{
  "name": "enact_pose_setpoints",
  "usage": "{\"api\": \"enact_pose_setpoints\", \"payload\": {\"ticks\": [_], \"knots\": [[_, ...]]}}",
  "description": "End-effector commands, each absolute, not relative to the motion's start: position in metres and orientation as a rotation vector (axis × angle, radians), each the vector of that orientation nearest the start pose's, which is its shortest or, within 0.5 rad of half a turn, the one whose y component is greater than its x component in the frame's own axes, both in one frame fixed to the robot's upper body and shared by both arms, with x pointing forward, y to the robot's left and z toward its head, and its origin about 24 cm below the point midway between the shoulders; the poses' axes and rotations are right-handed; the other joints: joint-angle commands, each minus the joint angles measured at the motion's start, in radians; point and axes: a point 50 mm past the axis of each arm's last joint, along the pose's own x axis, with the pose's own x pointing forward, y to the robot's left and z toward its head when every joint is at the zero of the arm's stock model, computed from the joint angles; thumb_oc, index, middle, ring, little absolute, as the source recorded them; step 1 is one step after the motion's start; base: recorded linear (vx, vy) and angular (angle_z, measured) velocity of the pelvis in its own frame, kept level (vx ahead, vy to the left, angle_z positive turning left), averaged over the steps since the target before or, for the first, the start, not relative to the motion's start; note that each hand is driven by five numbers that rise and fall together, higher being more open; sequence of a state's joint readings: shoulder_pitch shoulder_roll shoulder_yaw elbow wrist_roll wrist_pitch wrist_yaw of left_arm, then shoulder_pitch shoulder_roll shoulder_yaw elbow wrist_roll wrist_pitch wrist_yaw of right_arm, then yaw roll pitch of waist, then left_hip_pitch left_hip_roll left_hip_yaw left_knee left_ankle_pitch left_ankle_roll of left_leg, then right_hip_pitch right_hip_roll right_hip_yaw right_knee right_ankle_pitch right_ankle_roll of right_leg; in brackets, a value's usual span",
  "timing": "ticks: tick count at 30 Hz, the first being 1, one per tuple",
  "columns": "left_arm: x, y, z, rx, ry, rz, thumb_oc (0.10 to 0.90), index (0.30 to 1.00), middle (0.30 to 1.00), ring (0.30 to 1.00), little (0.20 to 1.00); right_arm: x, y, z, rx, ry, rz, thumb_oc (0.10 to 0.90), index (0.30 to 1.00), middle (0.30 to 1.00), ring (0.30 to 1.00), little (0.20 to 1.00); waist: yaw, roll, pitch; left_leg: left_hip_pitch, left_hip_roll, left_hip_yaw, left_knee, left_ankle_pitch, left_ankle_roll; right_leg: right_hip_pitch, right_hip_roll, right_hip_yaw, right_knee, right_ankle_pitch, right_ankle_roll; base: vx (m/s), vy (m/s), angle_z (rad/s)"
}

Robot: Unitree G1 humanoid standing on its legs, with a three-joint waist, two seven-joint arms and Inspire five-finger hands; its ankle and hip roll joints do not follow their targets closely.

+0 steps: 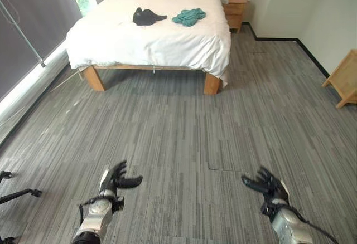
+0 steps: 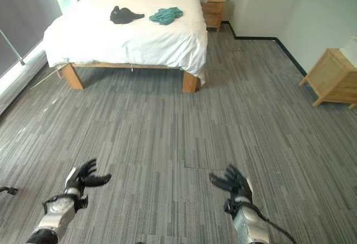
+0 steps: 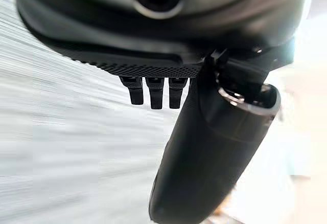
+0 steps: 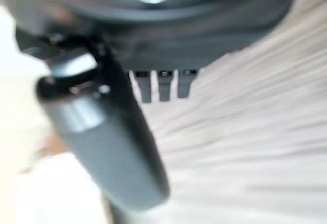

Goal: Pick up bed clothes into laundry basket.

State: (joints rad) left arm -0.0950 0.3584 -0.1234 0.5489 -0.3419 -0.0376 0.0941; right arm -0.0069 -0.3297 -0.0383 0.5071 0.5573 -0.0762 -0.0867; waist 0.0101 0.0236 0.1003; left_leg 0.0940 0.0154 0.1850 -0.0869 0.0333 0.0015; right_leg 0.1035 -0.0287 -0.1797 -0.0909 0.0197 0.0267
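Two garments lie on the white bed (image 1: 156, 38) far ahead: a black one (image 1: 146, 16) and, to its right, a teal one (image 1: 189, 16). Low in the foreground my left hand (image 1: 114, 184) is held over the grey carpet with its fingers spread and nothing in them. My right hand (image 1: 270, 186) hangs at the same height on the other side, also open and empty. A wide stretch of carpet separates both hands from the bed. In the wrist views the left thumb (image 3: 214, 152) and right thumb (image 4: 104, 142) stick out straight beside straight fingers.
A wooden nightstand (image 1: 235, 11) stands right of the bed's head. Another wooden cabinet (image 2: 333, 77) sits against the right wall. Dark window blinds (image 1: 28, 21) line the left wall. A black stand's legs (image 1: 14, 195) poke in at the lower left.
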Motion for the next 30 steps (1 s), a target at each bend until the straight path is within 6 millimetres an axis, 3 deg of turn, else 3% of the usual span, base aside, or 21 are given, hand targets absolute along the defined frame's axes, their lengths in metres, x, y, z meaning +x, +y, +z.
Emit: {"api": "enact_pose_setpoints", "payload": {"ticks": [1,4,8,11,17,21,23,24,26,28,29,30], "knots": [[0.27,0.22,-0.006,0.009,0.2,0.114,0.8,0.9,0.9,0.9,0.9,0.243,-0.25,-0.013,0.242,0.17,-0.305,0.8,0.9,0.9,0.9,0.9,0.009,-0.039,-0.009,-0.016,0.037,-0.05,0.0,-0.022,-0.069,-0.039,-0.105,-0.001,0.009,0.031,0.136,0.0,0.0,0.0],[0.266,0.207,-0.002,0.051,0.16,0.029,0.8,0.9,0.9,0.9,0.9,0.235,-0.238,-0.018,0.187,0.192,-0.217,0.8,0.9,0.9,0.9,0.9,0.01,-0.046,-0.002,-0.018,0.033,-0.048,0.0,-0.027,-0.064,-0.043,-0.108,0.005,0.012,0.03,0.137,0.03,0.017,-0.02],[0.259,0.21,-0.009,0.078,0.186,0.042,0.8,0.9,0.9,0.9,0.9,0.229,-0.231,-0.021,0.138,0.206,-0.185,0.8,0.9,0.9,0.9,0.9,0.009,-0.051,0.008,-0.023,0.032,-0.04,0.0,-0.029,-0.061,-0.058,-0.11,0.012,0.022,0.028,0.14,0.04,0.025,-0.1],[0.245,0.229,-0.015,0.021,0.205,0.167,0.8,0.9,0.9,0.9,0.9,0.229,-0.232,-0.016,0.09,0.187,-0.185,0.8,0.9,0.9,0.9,0.9,0.013,-0.057,0.019,-0.035,0.028,-0.03,0.0,-0.032,-0.056,-0.075,-0.115,0.016,0.023,0.034,0.145,0.05,0.027,-0.15],[0.239,0.249,-0.007,0.005,0.163,0.268,0.8,0.9,0.9,0.9,0.9,0.238,-0.24,-0.003,0.06,0.133,-0.212,0.8,0.9,0.9,0.9,0.9,0.025,-0.061,0.034,-0.044,0.016,-0.006,0.0,-0.041,-0.044,-0.103,-0.127,0.026,0.046,0.036,0.159,0.06,0.042,-0.13],[0.244,0.259,0.007,0.009,0.101,0.304,0.8,0.9,0.9,0.9,0.9,0.246,-0.241,0.007,0.072,0.085,-0.224,0.8,0.9,0.9,0.9,0.9,0.031,-0.05,0.057,-0.046,-0.002,-0.005,0.006,-0.06,-0.023,-0.158,-0.153,0.031,0.188,0.002,0.166,0.08,0.108,-0.1],[0.247,0.258,0.016,0.003,0.065,0.298,0.8,0.9,0.9,0.9,0.9,0.247,-0.238,0.011,0.076,0.068,-0.211,0.8,0.9,0.9,0.9,0.9,0.021,-0.044,0.077,-0.034,-0.021,-0.02,0.023,-0.083,0.004,-0.234,-0.175,0.046,0.393,0.039,0.178,0.17,0.178,-0.11],[0.248,0.256,0.021,0.004,0.047,0.278,0.8,0.9,0.9,0.9,0.9,0.244,-0.234,0.009,0.103,0.068,-0.199,0.8,0.9,0.9,0.9,0.9,0.002,-0.025,0.101,-0.008,-0.018,-0.034,0.036,-0.111,0.018,-0.324,-0.167,0.066,0.585,0.115,0.192,0.17,0.139,-0.18],[0.249,0.255,0.022,0.003,0.042,0.269,0.8,0.9,0.9,0.9,0.9,0.243,-0.231,0.008,0.122,0.067,-0.193,0.8,0.9,0.9,0.9,0.9,-0.01,-0.016,0.112,0.009,-0.009,-0.038,0.047,-0.129,0.021,-0.377,-0.154,0.082,0.679,0.105,0.198,0.25,0.092,-0.07],[0.251,0.251,0.025,-0.003,0.027,0.25,0.8,0.9,0.9,0.9,0.9,0.243,-0.23,0.008,0.124,0.07,-0.182,0.8,0.9,0.9,0.9,0.9,-0.031,0.0,0.121,0.062,0.0,-0.043,0.048,-0.149,0.014,-0.472,-0.169,0.062,0.704,0.099,0.196,0.51,0.048,0.35],[0.255,0.247,0.03,-0.006,0.003,0.224,0.8,0.9,0.9,0.9,0.9,0.238,-0.236,0.007,0.116,0.074,-0.199,0.8,0.9,0.9,0.9,0.9,-0.066,-0.002,0.115,0.128,-0.008,-0.07,0.042,-0.169,-0.005,-0.525,-0.169,0.053,0.558,0.1,0.188,0.51,-0.016,0.33],[0.254,0.247,0.03,-0.006,0.004,0.224,0.8,0.9,0.9,0.9,0.9,0.238,-0.236,0.007,0.115,0.075,-0.199,0.8,0.9,0.9,0.9,0.9,-0.07,0.003,0.117,0.134,-0.003,-0.074,0.04,-0.17,-0.006,-0.516,-0.167,0.046,0.555,0.098,0.188,0.58,-0.078,0.14]]}}
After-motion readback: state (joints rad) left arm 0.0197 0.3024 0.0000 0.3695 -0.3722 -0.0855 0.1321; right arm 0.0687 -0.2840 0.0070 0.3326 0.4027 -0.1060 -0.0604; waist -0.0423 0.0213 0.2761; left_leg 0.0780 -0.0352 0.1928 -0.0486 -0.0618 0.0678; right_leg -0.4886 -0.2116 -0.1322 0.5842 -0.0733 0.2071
